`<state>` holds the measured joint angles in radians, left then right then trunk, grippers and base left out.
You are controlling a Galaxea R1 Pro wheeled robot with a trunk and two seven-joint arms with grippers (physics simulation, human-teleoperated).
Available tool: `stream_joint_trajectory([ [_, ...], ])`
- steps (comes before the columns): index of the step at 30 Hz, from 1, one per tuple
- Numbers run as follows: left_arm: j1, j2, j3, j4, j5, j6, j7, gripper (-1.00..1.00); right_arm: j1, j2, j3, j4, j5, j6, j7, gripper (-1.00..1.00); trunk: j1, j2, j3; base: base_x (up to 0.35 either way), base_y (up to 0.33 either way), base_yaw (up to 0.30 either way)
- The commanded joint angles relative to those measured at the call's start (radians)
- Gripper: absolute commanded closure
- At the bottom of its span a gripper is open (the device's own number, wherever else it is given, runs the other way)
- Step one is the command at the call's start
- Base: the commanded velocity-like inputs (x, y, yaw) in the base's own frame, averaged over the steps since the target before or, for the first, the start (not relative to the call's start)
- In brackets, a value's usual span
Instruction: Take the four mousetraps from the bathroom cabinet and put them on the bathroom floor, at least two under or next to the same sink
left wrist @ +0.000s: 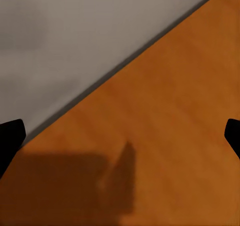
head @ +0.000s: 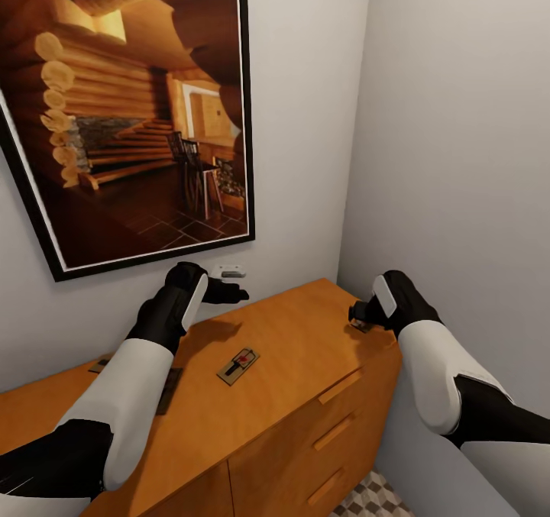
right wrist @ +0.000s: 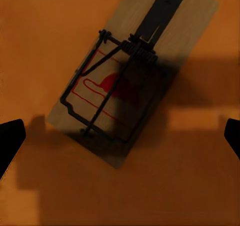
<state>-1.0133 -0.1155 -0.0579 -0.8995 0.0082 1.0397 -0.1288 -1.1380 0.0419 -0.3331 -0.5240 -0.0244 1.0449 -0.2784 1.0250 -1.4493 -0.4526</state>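
Cabinet (head: 290,349) of orange-brown wood stands in the corner of two pale walls, its smooth top carrying the mousetraps, its drawers with wooden bar handles facing a patch of cube-patterned bathroom floor (head: 374,498) below. One mousetrap (head: 237,366) lies flat near the middle of the cabinet top, its wire bar and red mark showing. Two more dark flat pieces lie on the cabinet top beside the left forearm, one (head: 99,365) toward the wall and one (head: 169,389) partly hidden under the arm; they look like mousetraps.

The left gripper (head: 233,294) hangs over the back edge of the cabinet top, close to the wall and just below a framed log-cabin picture (head: 130,112); in the left wrist view its black fingertips (left wrist: 11,138) stand spread wide with bare wood between them.

The right gripper (head: 359,317) is low over the cabinet's far right corner. In the right wrist view its fingertips (right wrist: 11,138) are spread wide, and another mousetrap (right wrist: 131,70) lies on the wood ahead of them, ungripped.
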Motion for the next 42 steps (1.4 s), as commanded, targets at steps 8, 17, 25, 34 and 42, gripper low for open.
stream_joint_trajectory([
  [8, -0.001, 0.0, 0.0, 0.003, 0.001, 0.003, -0.002, -1.0, -0.001, 0.004, -0.012, -0.045, -0.006, 0.002, -0.005, -1.0, 0.0, -0.001, -0.001, 0.0, 0.0, 0.0],
  [17, -0.001, 0.0, 0.0, 0.004, 0.001, 0.003, -0.002, -1.0, -0.001, 0.008, -0.026, -0.096, -0.007, 0.002, -0.005, -1.0, 0.0, -0.001, -0.001, 0.0, 0.0, 0.0],
  [25, -0.001, -0.002, -0.001, 0.004, 0.002, 0.001, -0.003, -1.0, 0.0, 0.009, -0.083, -0.199, -0.005, 0.002, -0.009, -1.0, 0.0, -0.001, -0.001, 0.0, 0.0, 0.0],
  [34, -0.001, -0.003, -0.001, 0.004, 0.002, 0.0, -0.003, -1.0, 0.0, 0.009, -0.154, -0.21, -0.002, 0.002, -0.036, -1.0, 0.0, -0.001, -0.001, 0.0, 0.0, 0.0],
  [42, -0.001, -0.002, 0.0, 0.005, 0.003, -0.001, -0.003, -1.0, 0.0, 0.024, -0.166, -0.212, -0.002, 0.002, -0.106, -1.0, 0.0, -0.001, -0.001, 0.0, 0.0, 0.0],
])
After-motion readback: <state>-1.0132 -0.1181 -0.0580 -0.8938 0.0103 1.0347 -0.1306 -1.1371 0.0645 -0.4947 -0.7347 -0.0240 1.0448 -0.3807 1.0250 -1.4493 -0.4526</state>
